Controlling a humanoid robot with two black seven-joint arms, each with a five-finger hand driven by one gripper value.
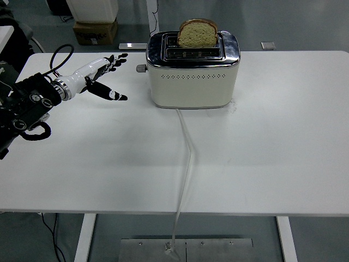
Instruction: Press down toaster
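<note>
A cream toaster (192, 82) with a chrome top stands at the back middle of the white table (262, 158). A slice of brown bread (197, 34) sticks up out of its far slot. Its lever knob (140, 68) juts from the left end, in the raised position. My left hand (104, 73) reaches in from the left with fingers spread, holding nothing. Its fingertips (122, 55) are a short way left of the knob, not touching it. The right arm is out of view.
The toaster's white cord (187, 164) runs from its front base across the table and over the near edge. A cardboard box (96, 30) stands on the floor beyond the table's far left corner.
</note>
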